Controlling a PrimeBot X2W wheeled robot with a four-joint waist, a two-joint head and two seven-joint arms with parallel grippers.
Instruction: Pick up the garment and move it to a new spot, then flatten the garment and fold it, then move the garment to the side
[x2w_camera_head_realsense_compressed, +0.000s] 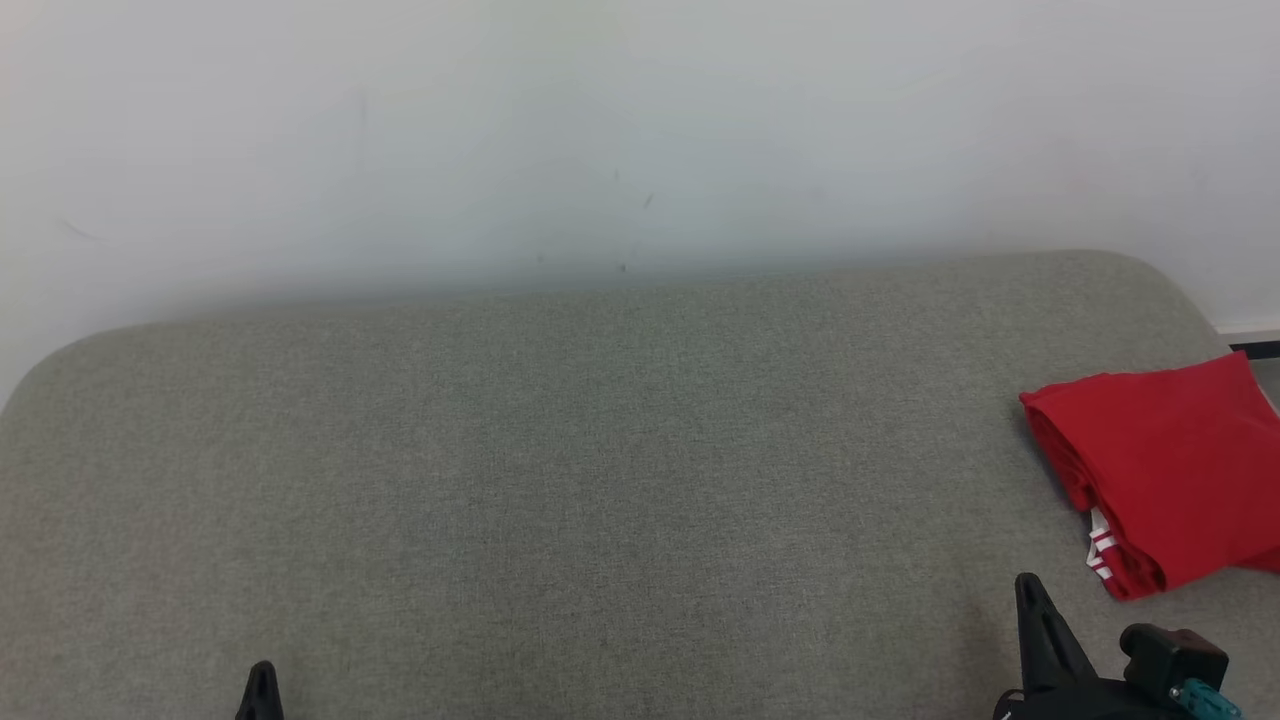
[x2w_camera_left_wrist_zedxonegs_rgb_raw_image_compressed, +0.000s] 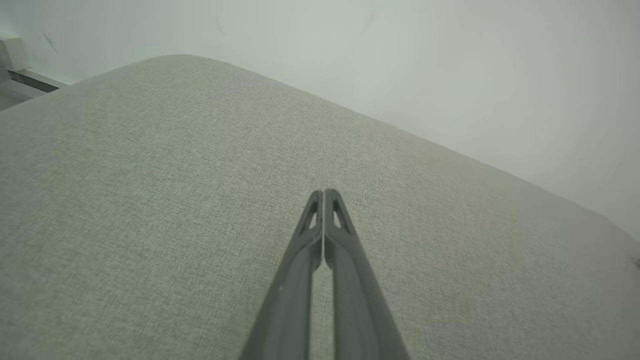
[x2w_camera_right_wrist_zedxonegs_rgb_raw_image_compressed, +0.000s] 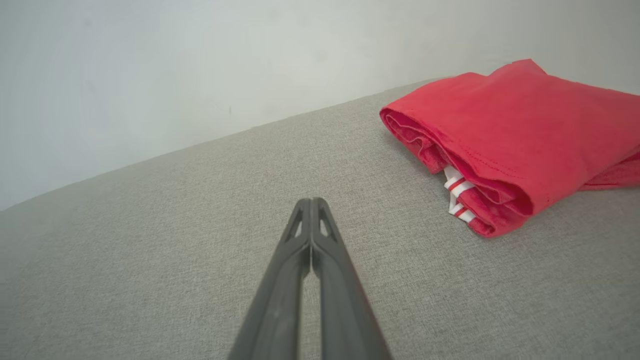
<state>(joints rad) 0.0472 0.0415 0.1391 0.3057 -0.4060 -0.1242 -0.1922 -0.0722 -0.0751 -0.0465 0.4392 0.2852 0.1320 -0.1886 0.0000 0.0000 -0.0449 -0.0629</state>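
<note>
Pale grey-white wall (x2w_camera_head_realsense_compressed: 640, 120) takes up the upper part of the head view, marked with a few faint scuffs. Below it lies a broad grey-green woven fabric cushion (x2w_camera_head_realsense_compressed: 600, 480) with rounded far corners, its far edge against the wall.

On the cushion's right end rests the red folded fabric garment (x2w_camera_head_realsense_compressed: 1165, 465), a compact, roughly rectangular bundle with its layered, rolled edge turned toward the robot. It lies flat on the cushion, near the far right corner, and its right side runs out of the head view.

Next in size is the right gripper (x2w_camera_right_wrist_zedxonegs_rgb_raw_image_compressed: 311, 200): its two long dark fingers are pressed together along their length, holding nothing, the tips above bare cushion, near the garment but apart from it. The left gripper (x2w_camera_left_wrist_zedxonegs_rgb_raw_image_compressed: 324, 192) is likewise closed tight and empty, over bare cushion well apart from the garment.

Smaller, a white-and-red striped trim (x2w_camera_right_wrist_zedxonegs_rgb_raw_image_compressed: 457, 192) peeks out from the garment's open fold. A small teal fitting (x2w_camera_head_realsense_compressed: 1205, 700) sits on the right wrist.
</note>
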